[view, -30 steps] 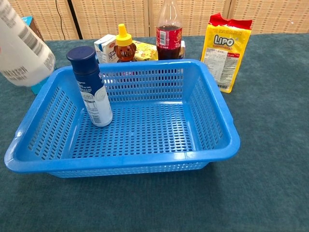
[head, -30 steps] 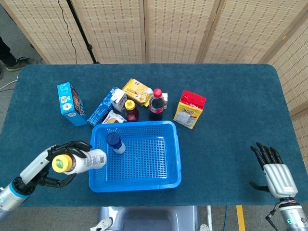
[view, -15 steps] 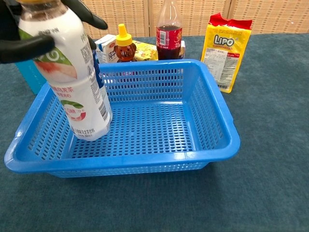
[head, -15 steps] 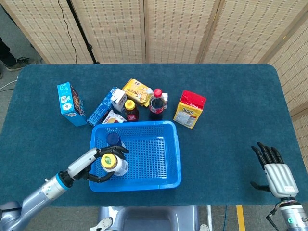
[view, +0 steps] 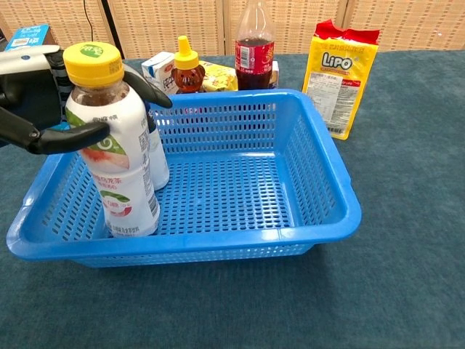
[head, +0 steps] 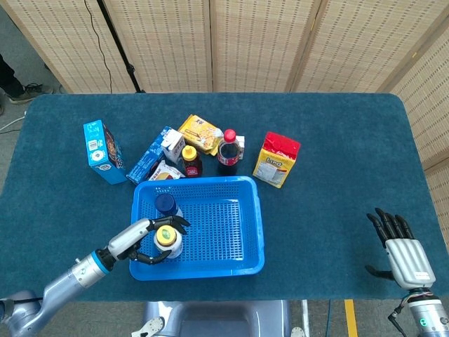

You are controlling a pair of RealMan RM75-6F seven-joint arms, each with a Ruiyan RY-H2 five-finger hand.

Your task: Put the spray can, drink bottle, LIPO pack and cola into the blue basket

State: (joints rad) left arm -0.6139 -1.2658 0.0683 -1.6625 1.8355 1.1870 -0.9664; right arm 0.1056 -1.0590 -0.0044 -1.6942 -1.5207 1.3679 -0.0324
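The left hand (view: 33, 102) wraps its fingers (view: 69, 136) around the drink bottle (view: 112, 156), which stands upright in the near left corner of the blue basket (view: 320, 196). Just behind it, also inside the basket, stands the spray can (head: 166, 206). The right hand (head: 401, 251) rests near the bench (head: 337, 175) edge, fingers straight and slightly apart, holding nothing. Beyond the basket's far wall stand the cola (view: 254, 47) and a honey bottle (view: 189, 67), with the LIPO pack (view: 341, 73) to the right.

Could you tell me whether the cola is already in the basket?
No, the cola stands on the table behind the basket.
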